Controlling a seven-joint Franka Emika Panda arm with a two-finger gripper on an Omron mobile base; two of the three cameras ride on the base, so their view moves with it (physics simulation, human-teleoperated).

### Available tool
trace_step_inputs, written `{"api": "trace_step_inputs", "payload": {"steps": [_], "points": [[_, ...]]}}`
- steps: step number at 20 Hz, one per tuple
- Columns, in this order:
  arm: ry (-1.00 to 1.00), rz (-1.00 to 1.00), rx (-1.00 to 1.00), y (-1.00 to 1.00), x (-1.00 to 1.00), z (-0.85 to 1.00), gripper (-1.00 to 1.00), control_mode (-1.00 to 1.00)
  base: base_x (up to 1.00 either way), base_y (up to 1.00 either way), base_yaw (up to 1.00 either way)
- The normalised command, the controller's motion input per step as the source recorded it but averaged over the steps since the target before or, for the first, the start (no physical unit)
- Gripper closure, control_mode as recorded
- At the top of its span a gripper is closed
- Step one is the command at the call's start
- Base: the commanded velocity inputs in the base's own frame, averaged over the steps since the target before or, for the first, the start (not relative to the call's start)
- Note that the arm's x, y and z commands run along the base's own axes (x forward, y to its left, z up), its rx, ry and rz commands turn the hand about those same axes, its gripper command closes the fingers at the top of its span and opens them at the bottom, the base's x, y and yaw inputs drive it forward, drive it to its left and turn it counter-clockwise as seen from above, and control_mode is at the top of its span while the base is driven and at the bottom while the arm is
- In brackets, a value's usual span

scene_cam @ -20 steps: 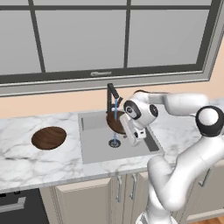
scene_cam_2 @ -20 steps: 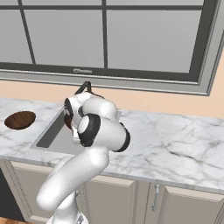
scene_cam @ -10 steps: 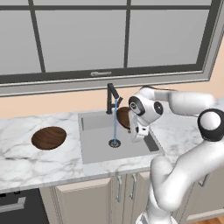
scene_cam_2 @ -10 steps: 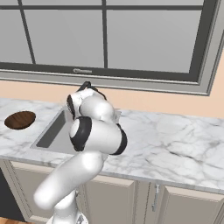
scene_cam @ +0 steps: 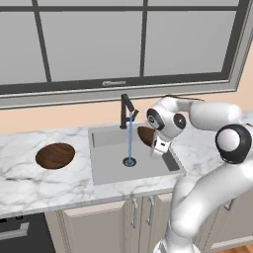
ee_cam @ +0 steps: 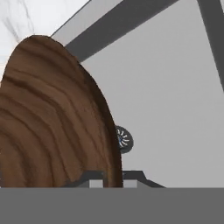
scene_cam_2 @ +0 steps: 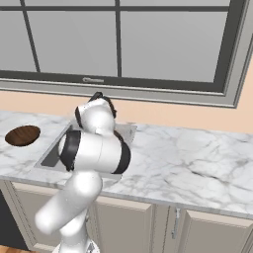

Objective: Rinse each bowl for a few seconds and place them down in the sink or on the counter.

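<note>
Wooden bowl [ee_cam: 52, 118] clamped on its rim by gripper [ee_cam: 111, 177] above sink [scene_cam: 106, 165], second bowl [scene_cam: 55, 155] on counter [scene_cam: 29, 180]

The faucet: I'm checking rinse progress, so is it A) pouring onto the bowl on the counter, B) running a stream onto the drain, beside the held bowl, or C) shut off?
B: a blue stream falls from the faucet to the drain, left of the bowl in the gripper.

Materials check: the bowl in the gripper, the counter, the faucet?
Held bowl: looks like dark-brown wood with curved grain bands, matte.
Counter: looks like white marble with grey veining, smooth; could be an imitation.
Faucet: black and angular, probably coated metal; the finish is unclear.
</note>
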Motion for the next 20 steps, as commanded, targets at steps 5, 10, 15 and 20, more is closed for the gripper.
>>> {"api": "trace_step_inputs", "payload": {"steps": [5,10,15,20], "points": [[0.26,-0.28,-0.08,-0.46,0.21,0.65,1.00,-1.00,0.00,0.00,0.00],[0.18,-0.23,-0.13,-0.37,0.21,0.83,1.00,-1.00,0.00,0.00,0.00],[0.13,-0.21,-0.15,-0.36,0.09,0.89,1.00,-1.00,0.00,0.00,0.00],[0.23,-0.26,-0.06,-0.53,0.10,0.67,1.00,-1.00,0.00,0.00,0.00]]}}
